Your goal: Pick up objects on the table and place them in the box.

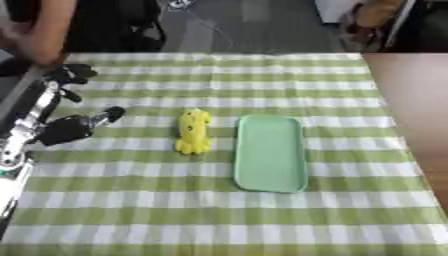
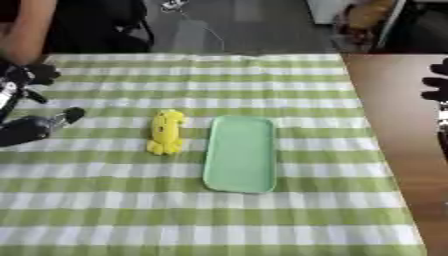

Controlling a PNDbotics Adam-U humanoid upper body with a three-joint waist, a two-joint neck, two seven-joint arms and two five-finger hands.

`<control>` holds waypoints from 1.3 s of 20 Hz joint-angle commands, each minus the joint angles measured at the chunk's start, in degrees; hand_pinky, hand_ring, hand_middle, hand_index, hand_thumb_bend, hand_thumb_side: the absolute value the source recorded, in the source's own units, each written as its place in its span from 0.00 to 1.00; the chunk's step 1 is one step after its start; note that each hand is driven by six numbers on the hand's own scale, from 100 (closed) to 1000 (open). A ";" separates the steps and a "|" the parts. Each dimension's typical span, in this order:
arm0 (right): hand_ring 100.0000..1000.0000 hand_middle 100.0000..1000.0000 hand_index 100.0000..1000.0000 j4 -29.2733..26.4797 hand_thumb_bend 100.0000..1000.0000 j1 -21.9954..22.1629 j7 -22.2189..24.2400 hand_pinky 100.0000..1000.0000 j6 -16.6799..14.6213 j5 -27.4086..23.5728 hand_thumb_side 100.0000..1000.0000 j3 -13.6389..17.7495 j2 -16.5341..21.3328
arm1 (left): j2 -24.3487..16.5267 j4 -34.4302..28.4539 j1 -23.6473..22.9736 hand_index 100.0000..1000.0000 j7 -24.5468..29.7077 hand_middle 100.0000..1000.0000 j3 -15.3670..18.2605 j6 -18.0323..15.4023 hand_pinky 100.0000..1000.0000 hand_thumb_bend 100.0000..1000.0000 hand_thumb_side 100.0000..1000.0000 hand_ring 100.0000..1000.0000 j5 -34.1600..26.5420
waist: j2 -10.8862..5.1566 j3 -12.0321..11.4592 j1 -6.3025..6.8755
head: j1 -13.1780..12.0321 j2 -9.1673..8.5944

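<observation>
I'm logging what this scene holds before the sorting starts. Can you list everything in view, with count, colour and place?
Toy: one, yellow, shaped like a small animal, lying near the middle of the tablecloth, just left of the tray and apart from it.
Tray: one, pale green, shallow, rounded corners, middle of the table, nothing in it.
Tablecloth: one, green and white check, covering most of the table.
Table: one, brown, bare strip showing along the right side.
Left hand: one, black, at the left edge over the cloth, left of the toy, holding nothing.
Right hand: one, black, only partly showing at the right edge in the right eye view.
</observation>
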State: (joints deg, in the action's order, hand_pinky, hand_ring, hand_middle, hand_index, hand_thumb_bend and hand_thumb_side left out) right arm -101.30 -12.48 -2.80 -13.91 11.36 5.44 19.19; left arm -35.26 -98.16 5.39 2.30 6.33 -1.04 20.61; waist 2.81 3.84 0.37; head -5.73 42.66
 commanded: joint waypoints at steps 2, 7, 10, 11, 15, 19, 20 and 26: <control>0.73 0.75 0.88 -0.94 0.00 -0.59 0.03 0.66 0.00 0.15 0.78 -0.02 1.66 | -9.54 -0.75 3.03 0.83 4.32 0.78 -2.04 -0.12 0.67 0.71 0.43 0.77 3.20 | -1.23 0.19 0.72 | 0.15 -0.40; 0.73 0.75 0.88 -0.74 0.00 -0.37 0.47 0.66 -0.08 0.15 0.78 -0.43 1.77 | -20.02 0.65 7.73 0.86 11.15 0.78 -6.74 -1.61 0.70 0.75 0.45 0.78 4.93 | -1.62 0.51 1.25 | -0.07 -0.39; 0.73 0.75 0.88 -0.71 0.00 -0.38 0.52 0.66 -0.10 0.09 0.78 -0.47 1.85 | -22.20 1.99 9.97 0.86 13.93 0.78 -8.59 -2.74 0.71 0.76 0.47 0.78 4.38 | -1.56 0.79 1.36 | -0.15 -0.39; 0.73 0.75 0.88 -0.71 0.00 -0.39 0.53 0.66 -0.10 0.09 0.78 -0.47 1.86 | -22.38 2.31 10.44 0.86 14.44 0.78 -8.89 -3.01 0.71 0.76 0.47 0.78 4.19 | -1.53 0.84 1.38 | -0.12 -0.36; 0.73 0.75 0.88 -0.70 0.00 -0.36 0.53 0.66 -0.10 0.08 0.78 -0.45 1.81 | -22.40 3.02 11.51 0.86 15.64 0.78 -9.67 -3.66 0.71 0.75 0.48 0.77 3.75 | -1.47 1.02 1.45 | 0.01 -0.18; 0.73 0.75 0.88 -0.71 0.00 -0.41 0.56 0.66 -0.10 0.07 0.78 -0.48 1.81 | -22.31 3.40 12.21 0.86 16.33 0.78 -10.17 -3.95 0.70 0.74 0.49 0.77 3.49 | -1.52 1.05 1.43 | 0.15 -0.27; 0.73 0.75 0.88 -0.70 0.00 -0.41 0.56 0.66 -0.10 0.07 0.78 -0.49 1.83 | -22.27 3.52 12.44 0.86 16.49 0.78 -10.31 -3.99 0.70 0.74 0.50 0.77 3.32 | -1.54 1.04 1.42 | 0.14 -0.28; 0.73 0.75 0.88 -0.61 0.00 -0.43 0.79 0.66 -0.13 0.02 0.78 -0.72 1.81 | -20.99 6.57 17.82 0.86 19.01 0.78 -13.26 -4.28 0.69 0.74 0.52 0.73 1.38 | -1.77 0.94 1.23 | 0.06 -0.07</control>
State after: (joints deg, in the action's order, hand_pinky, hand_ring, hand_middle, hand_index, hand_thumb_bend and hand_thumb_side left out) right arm -101.28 -12.45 -2.17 -13.89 11.36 4.71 19.68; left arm -54.74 -91.84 22.20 20.71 -6.84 -5.18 22.52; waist 1.76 4.78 1.65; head -5.67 42.69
